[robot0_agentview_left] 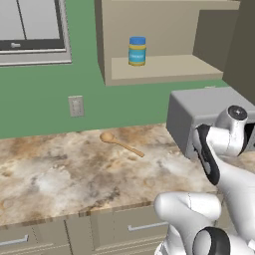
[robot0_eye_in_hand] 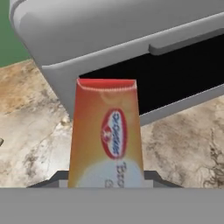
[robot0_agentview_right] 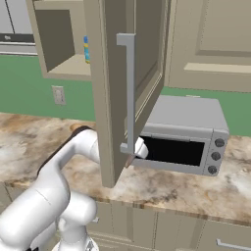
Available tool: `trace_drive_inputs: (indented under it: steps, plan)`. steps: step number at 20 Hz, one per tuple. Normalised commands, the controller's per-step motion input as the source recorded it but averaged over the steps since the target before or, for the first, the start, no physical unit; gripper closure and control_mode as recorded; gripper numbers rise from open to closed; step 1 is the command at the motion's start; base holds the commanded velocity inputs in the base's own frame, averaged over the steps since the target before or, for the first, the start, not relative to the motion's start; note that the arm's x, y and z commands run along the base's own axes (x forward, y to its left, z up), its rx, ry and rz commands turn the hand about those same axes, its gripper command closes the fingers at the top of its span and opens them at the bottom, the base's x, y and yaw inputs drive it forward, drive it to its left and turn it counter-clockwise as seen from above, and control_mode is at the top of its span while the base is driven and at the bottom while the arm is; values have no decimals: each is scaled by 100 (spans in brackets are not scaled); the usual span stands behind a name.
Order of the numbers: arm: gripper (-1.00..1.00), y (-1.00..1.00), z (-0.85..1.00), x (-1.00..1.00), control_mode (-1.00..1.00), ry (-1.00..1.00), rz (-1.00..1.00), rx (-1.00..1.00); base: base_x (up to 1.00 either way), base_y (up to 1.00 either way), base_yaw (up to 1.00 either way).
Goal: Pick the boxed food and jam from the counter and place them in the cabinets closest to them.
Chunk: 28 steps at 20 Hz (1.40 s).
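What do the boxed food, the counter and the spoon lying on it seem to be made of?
The boxed food: likely printed cardboard, with flat faces, sharp edges and a logo oval. The counter: polished stone by its look, marbled beige-brown with white patches. The spoon: probably wood, plain tan and matte.

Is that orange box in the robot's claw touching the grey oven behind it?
Cannot tell. In the hand view the boxed food overlaps the toaster oven head-on, so no gap or contact shows between them.

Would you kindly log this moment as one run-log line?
gripper: shut on reddish-brown and whitish boxed food carton | position: before grey toaster oven, above marbled counter | blue-lidded jar: on cabinet shelf
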Motion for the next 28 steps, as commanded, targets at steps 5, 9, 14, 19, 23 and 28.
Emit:
trace_drive_inputs:
  steps: [5,9,14,19,23,28]
  plan:
    - [100,9,52,-22,-100,-9,7,-1,0,0,0]
    - [100,19,53,-21,-100,-3,10,-6,0,0,0]
    - [100,28,56,-17,-100,0,10,-12,0,0,0]
    - [100,23,58,-19,-100,4,9,-14,0,0,0]
    - [100,16,48,-25,-100,10,11,-16,0,0,0]
    - [100,13,50,-29,-100,11,12,-11,0,0,0]
